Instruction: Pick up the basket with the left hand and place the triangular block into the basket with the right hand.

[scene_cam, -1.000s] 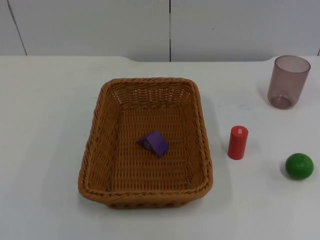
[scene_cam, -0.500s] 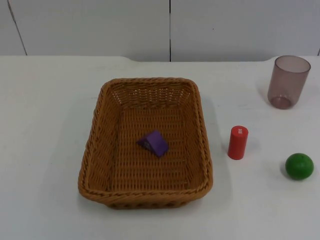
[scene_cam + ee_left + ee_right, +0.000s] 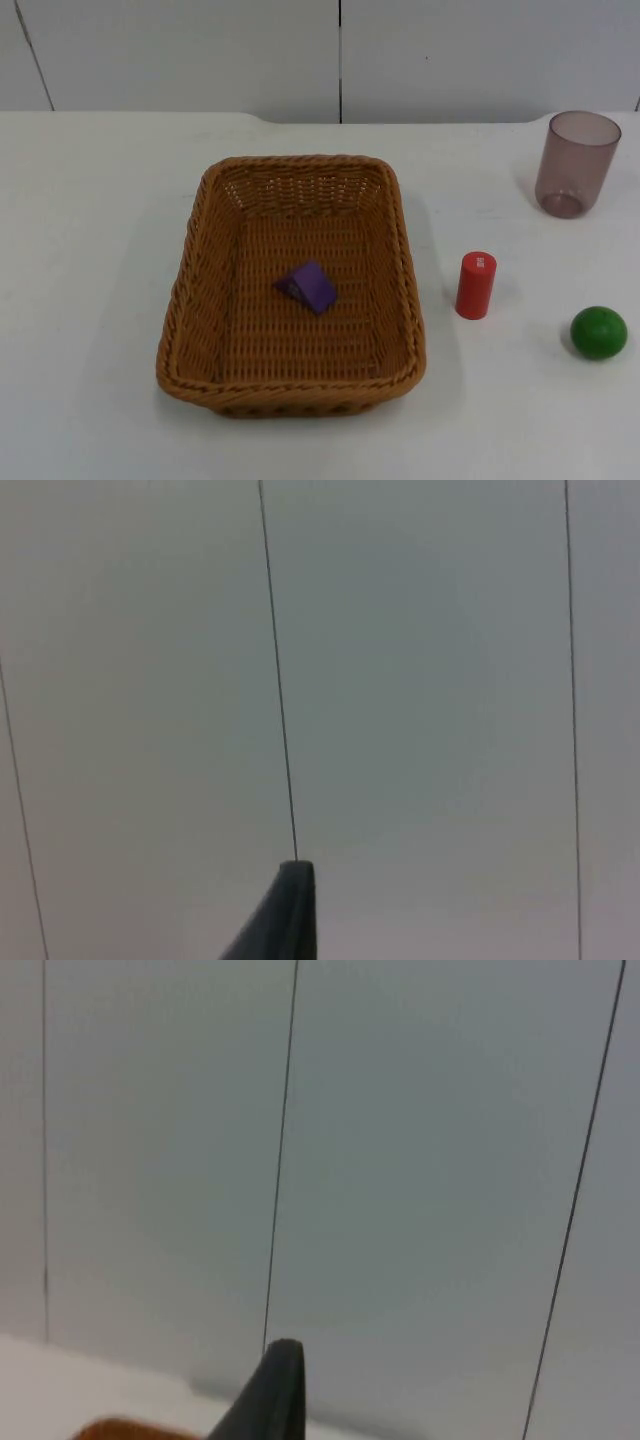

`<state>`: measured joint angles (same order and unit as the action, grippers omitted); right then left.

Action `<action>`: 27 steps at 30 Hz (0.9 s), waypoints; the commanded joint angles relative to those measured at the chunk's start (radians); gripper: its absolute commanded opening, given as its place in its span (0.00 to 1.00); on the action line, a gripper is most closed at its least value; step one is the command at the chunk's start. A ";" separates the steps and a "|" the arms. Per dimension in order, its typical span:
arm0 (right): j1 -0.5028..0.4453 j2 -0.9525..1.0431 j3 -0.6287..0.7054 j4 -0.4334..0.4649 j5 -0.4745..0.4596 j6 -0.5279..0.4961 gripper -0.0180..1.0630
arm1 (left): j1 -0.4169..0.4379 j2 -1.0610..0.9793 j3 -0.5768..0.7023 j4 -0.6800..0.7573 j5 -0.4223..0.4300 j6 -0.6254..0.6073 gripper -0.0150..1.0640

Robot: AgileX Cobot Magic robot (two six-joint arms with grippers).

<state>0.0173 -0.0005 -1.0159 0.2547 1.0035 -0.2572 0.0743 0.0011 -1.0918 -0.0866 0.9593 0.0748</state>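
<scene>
Left gripper (image 3: 285, 920) and right gripper (image 3: 270, 1395) face the partition wall (image 3: 420, 680); finger opening cannot be determined. The basket (image 3: 190, 300) rests on the bench (image 3: 80, 250), the triangular block (image 3: 308, 287) lying inside it.

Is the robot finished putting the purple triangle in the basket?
Looks finished: the purple triangular block lies inside the basket, which rests on the white table. Nothing is in hand; the left gripper and right gripper both face the grey wall. Nothing seems left.
</scene>
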 commanded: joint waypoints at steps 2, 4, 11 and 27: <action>0.004 0.000 0.027 -0.048 0.092 0.047 0.88 | -0.005 -0.001 0.043 -0.011 0.086 -0.001 0.92; 0.004 0.000 0.047 -0.091 0.127 0.076 0.88 | -0.005 -0.001 0.070 -0.019 0.152 -0.001 0.92; 0.006 0.000 0.100 -0.148 0.134 0.137 0.88 | -0.047 -0.001 0.215 -0.062 0.136 0.021 0.92; 0.006 0.000 0.200 -0.271 0.138 0.217 0.88 | -0.064 -0.001 0.395 0.035 0.148 -0.011 0.92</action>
<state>0.0212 -0.0005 -0.8463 0.0000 1.1386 -0.0657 0.0155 0.0006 -0.7295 -0.0711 1.1063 0.0784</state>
